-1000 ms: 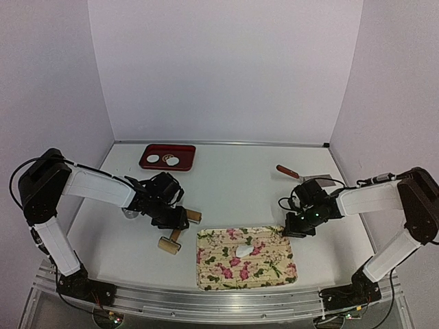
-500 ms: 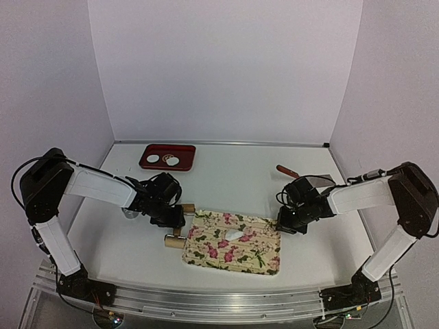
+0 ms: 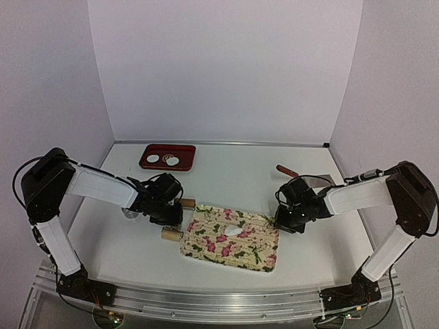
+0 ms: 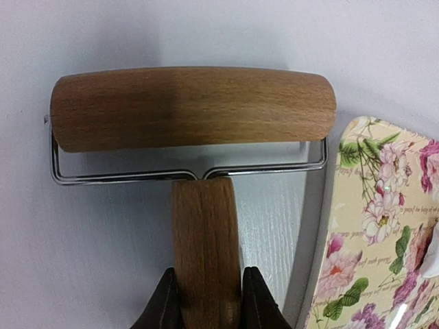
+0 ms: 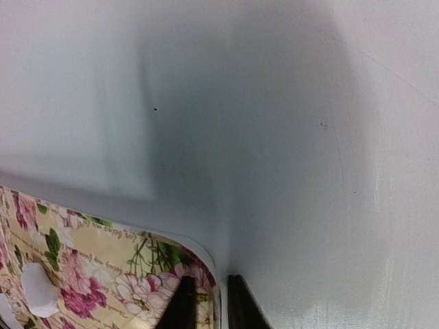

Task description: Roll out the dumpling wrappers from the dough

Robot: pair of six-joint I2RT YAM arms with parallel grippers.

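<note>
Left claw [image 4: 206, 305] clamps wooden roller [image 4: 192, 106] handle, drum ahead. Right claw [image 5: 209, 301] fingers straddle floral board [image 5: 103, 267] corner; cannot tell whether pinched.

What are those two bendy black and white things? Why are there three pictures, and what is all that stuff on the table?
Those are two robot arms, a left arm and a right arm, each ending in a two-finger gripper. The wide picture comes from a camera above and behind them. The two close-ups come from little cameras on their wrists.

On the white table lies a flowered board with a lump of dough on it. At the back, a red tray holds two round dumpling wrappers. A wooden-handled scraper lies on the right.

The left gripper squeezes the handle of a wooden roller. The right gripper has a finger on each side of the board's rim; I cannot tell whether it pinches it.
</note>
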